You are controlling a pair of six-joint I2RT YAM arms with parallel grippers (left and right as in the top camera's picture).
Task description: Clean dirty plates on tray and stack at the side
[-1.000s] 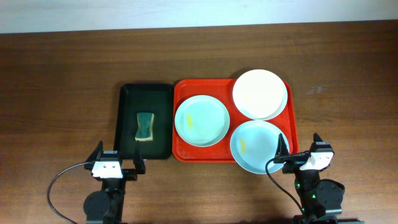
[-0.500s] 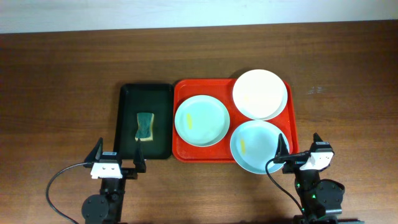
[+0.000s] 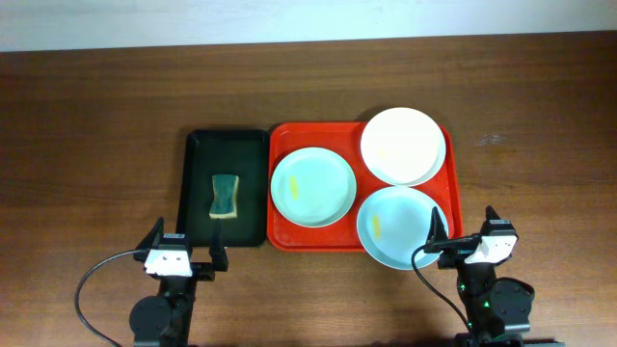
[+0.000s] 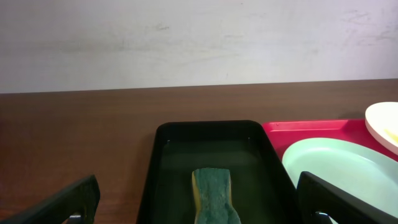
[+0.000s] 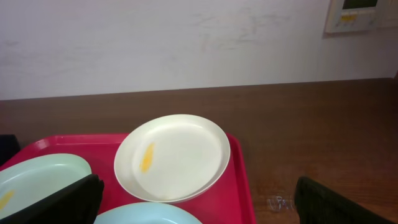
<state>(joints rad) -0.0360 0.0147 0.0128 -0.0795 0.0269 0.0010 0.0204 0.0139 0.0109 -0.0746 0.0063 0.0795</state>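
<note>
since three round pale smeared plates (image 3: 313,186) are seen on the red plastic tray (image 3: 283,237), none is judged cleaned or stacked; left gripper (image 3: 185,243) and right gripper (image 3: 465,219) are held wide, empty.

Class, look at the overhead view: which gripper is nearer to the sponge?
Left. The left gripper sits just in front of the dark tray holding the sponge; the right gripper sits at the red tray's other end, well away.

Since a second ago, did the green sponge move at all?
No. The sponge lies at the same spot in the middle of the dark tray, just as far from the tray's rim as before.
</note>
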